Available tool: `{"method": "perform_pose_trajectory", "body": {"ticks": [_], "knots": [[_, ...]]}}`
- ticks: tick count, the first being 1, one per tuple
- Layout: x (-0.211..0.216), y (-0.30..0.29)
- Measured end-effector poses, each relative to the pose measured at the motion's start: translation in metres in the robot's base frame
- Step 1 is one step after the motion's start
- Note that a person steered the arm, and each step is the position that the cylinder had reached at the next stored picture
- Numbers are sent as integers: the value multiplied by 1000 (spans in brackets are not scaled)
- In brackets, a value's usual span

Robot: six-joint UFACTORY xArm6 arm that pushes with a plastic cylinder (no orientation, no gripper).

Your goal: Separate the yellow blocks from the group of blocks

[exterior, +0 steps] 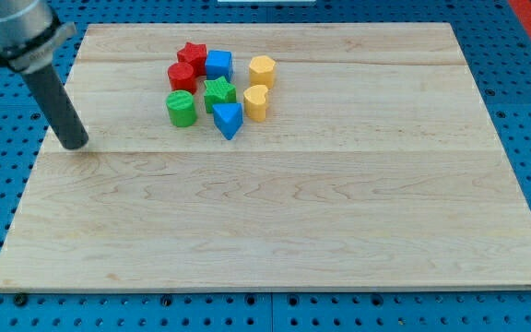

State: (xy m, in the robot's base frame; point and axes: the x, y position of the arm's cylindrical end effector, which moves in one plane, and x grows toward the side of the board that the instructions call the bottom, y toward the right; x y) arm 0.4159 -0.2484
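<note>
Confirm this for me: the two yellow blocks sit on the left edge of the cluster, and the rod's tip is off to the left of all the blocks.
Not quite. The camera view shows the two yellow blocks on the cluster's right edge, not its left. The rest holds: my tip rests on the board, well left of all the blocks, nearest the green cylinder.

Two yellow blocks [262, 71] [256, 102] at the cluster's right

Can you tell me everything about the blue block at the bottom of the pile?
The blue triangle is a small wedge with smooth, plastic-looking sides, lying flat on the wooden board with one corner pointing to the view's bottom. It sits at the group's lower edge, right against the green star above it. The green cylinder is to its left and the yellow heart to its right.
</note>
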Motion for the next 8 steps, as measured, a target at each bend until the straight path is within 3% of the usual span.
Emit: {"method": "perform_pose_trajectory", "body": {"ticks": [1, 4, 7, 8], "knots": [[-29, 11], [-14, 126], [20, 196], [11, 207]]}}
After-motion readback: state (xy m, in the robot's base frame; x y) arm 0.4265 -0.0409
